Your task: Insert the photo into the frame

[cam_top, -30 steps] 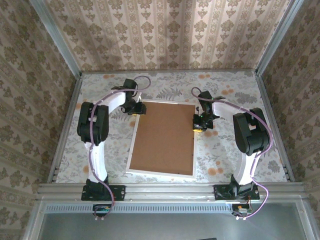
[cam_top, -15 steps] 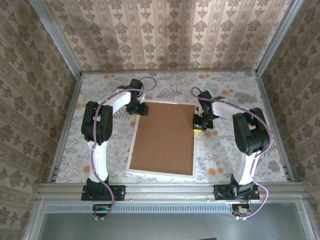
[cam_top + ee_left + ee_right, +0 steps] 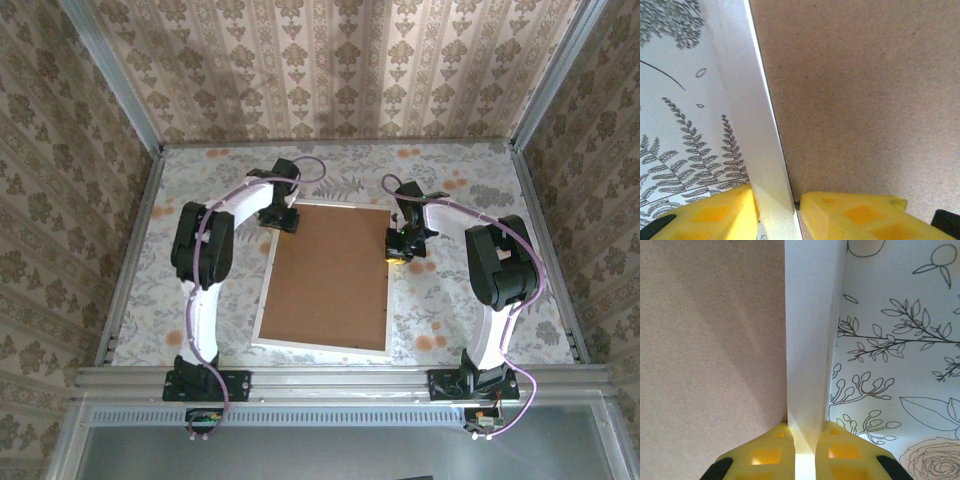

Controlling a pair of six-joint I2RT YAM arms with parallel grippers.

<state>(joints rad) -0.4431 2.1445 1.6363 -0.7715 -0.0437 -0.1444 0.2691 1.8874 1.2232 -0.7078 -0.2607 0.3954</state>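
The frame [image 3: 320, 346] lies flat in the middle of the table [image 3: 460, 300], a white rectangle with its long sides running away from the arm bases. A plain brown board [image 3: 330, 275] sits inside it and covers the whole opening from rail to rail, so only the thin white border shows around it. What lies beneath the board cannot be told, and the photo cannot be made out under it. The left gripper [image 3: 777, 215] is at the frame's far left corner. In the left wrist view its yellow fingers [image 3: 715, 215] stand on either side of the white rail, one over the patterned tabletop and the other over the board. The outer finger sits against the rail, and a thin dark line shows between the rail and the inner finger. The jaws are spread about as wide as the rail, but whether they actually pinch it cannot be told. The right gripper [image 3: 805, 450] is at the frame's right rail, towards the far end. Its two yellow fingers are drawn nearly together and press on both sides of the white edge, which runs straight out from between them. The board lies to one side of that edge and the floral tabletop to the other.
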